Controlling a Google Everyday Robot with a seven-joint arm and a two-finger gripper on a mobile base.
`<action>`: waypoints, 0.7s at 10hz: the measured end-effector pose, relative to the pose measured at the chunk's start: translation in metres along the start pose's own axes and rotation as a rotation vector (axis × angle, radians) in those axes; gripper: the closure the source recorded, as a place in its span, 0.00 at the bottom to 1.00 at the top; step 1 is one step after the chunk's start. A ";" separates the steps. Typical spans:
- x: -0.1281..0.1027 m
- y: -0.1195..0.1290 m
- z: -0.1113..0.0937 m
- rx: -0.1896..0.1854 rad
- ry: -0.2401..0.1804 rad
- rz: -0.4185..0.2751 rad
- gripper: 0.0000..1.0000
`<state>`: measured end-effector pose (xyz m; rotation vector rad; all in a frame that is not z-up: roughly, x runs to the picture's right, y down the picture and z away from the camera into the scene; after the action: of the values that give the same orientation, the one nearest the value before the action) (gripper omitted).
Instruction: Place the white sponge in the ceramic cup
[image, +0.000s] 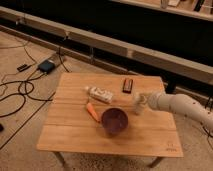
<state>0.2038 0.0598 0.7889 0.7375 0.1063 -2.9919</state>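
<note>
At the worktop's (75, 135) right, the gripper (139, 101) is seen over the cup (137, 108); its opening cannot be told. The sponge, judged soft and light, is not made out.

The pincer (140, 103) at the end of the white arm (180, 106) is a pale blur over the right side of the desk (75, 135); its tip merges with a small whitish shape directly beneath it (the ceramic cup (137, 109), though its outline cannot be separated from the arm). The white sponge cannot be picked out anywhere near the pincer. To the right of the pincer, the arm runs out of the picture's edge. Behind and left of the pincer, a small dark object (128, 85) is too indistinct to identify. The white tube (100, 94) farther left carries an unreadable label.
</note>
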 end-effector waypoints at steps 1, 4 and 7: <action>-0.001 -0.001 0.001 0.002 0.000 0.002 0.20; -0.002 -0.001 0.001 0.001 -0.001 0.008 0.20; -0.002 -0.001 0.000 0.000 -0.001 0.013 0.20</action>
<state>0.2056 0.0605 0.7902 0.7340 0.1009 -2.9800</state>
